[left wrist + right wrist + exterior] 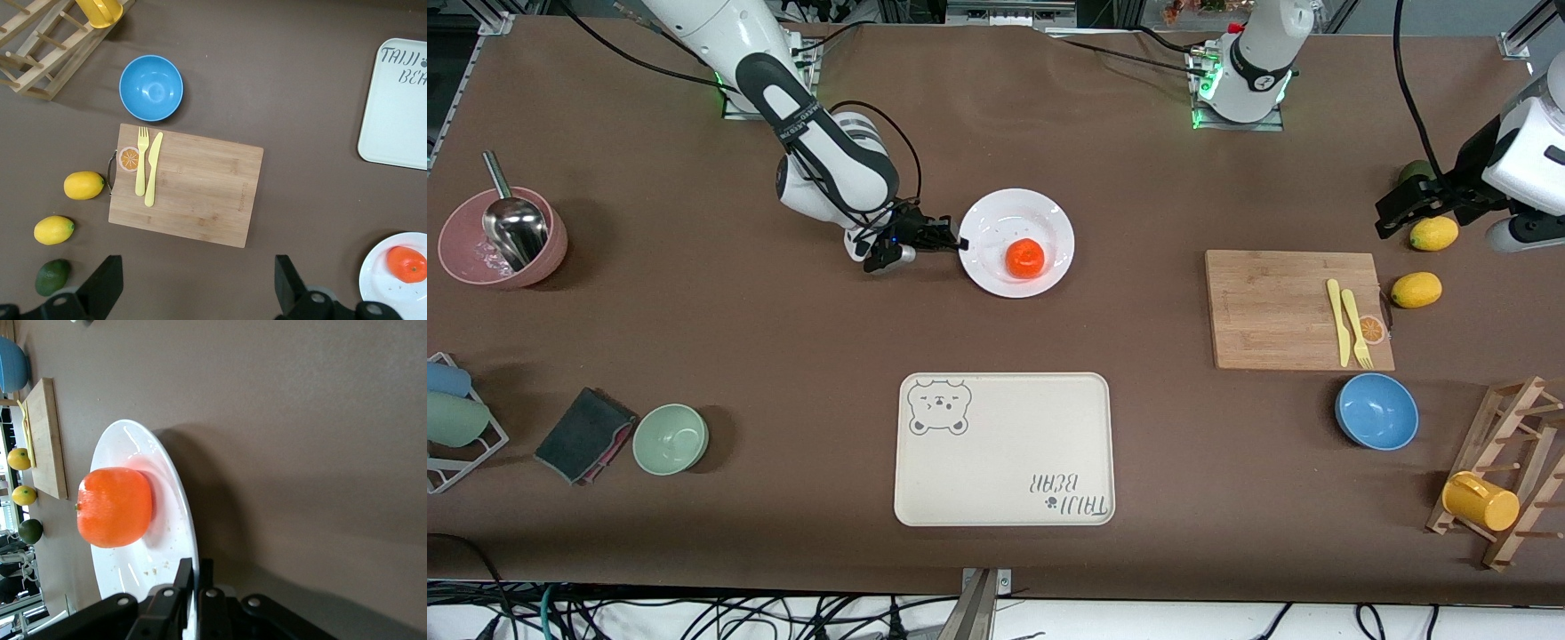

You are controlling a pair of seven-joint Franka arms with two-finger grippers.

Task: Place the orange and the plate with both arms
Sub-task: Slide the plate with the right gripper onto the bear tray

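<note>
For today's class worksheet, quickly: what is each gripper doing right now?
Left gripper: fingers open, holding nothing, up over the lemons.
Right gripper: fingers shut on the plate rim; the orange sits on it.

The front view looks down from a high camera across the table, facing the arm bases along its top edge, and takes in the whole surface.

The left wrist view looks straight down from well above the cutting board. It shares the board, the blue bowl and the plate with the front view.

The right wrist view sits low and very near the plate, looking along the table. All three views share the plate and the orange.
</note>
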